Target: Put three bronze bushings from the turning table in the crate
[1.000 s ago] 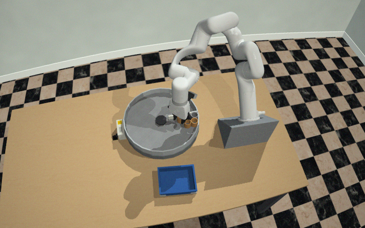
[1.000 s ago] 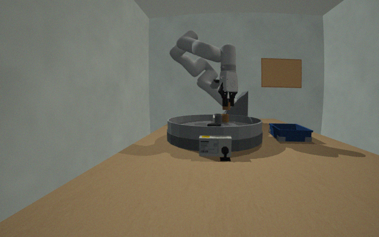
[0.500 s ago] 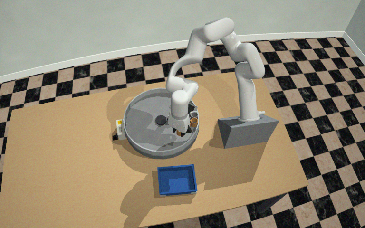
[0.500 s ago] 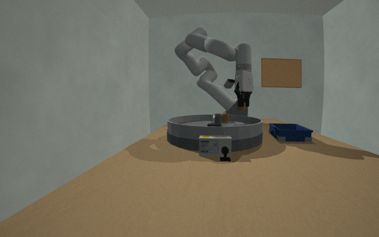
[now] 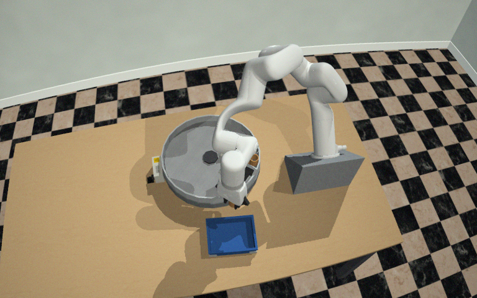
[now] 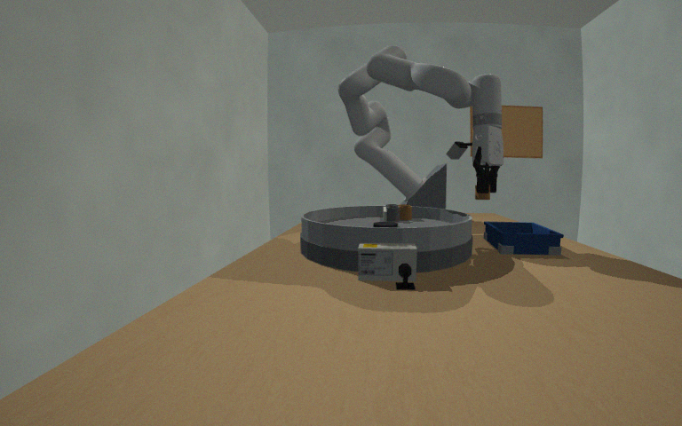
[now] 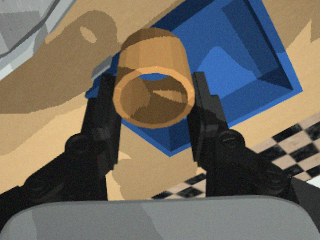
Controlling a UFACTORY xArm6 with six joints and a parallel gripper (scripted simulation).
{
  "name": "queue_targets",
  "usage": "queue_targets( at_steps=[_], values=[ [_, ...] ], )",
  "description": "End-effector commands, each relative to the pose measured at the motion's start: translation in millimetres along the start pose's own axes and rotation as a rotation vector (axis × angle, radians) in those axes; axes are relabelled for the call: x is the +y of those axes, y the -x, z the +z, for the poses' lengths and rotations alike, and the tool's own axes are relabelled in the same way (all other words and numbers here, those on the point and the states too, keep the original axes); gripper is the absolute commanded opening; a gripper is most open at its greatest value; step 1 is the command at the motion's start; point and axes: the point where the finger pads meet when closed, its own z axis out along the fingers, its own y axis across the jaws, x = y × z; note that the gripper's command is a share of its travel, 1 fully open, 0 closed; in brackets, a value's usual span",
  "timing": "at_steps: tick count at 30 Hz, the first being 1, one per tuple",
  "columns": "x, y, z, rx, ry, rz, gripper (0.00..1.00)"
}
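Observation:
My gripper (image 7: 153, 92) is shut on a bronze bushing (image 7: 154, 82), a short open ring held between the two black fingers. It hangs high in the air past the rim of the grey turning table (image 5: 210, 159), between the table and the blue crate (image 5: 231, 234). In the exterior view the gripper (image 6: 485, 191) holds the bushing (image 6: 482, 196) well above the crate (image 6: 523, 237). The crate looks empty in the wrist view (image 7: 227, 60). On the turning table another bronze bushing (image 6: 405, 211) stands beside a grey bushing (image 6: 391, 211); it also shows in the top view (image 5: 254, 159).
A dark flat disc (image 5: 210, 156) marks the turning table's centre. A small control box (image 5: 157, 169) with a black knob sits at the table's left side. The arm's grey pedestal (image 5: 322, 170) stands to the right. An orange board (image 6: 520, 131) hangs on the back wall.

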Motion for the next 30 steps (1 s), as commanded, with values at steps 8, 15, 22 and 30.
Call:
queue_targets(
  at_steps=[8,15,22,30],
  values=[
    [34,68,-1,0.008,-0.001,0.002,0.0],
    [45,88,-1,0.008,-0.001,0.002,0.0],
    [46,90,-1,0.008,-0.001,0.002,0.0],
    [46,90,-1,0.008,-0.001,0.002,0.0]
  ],
)
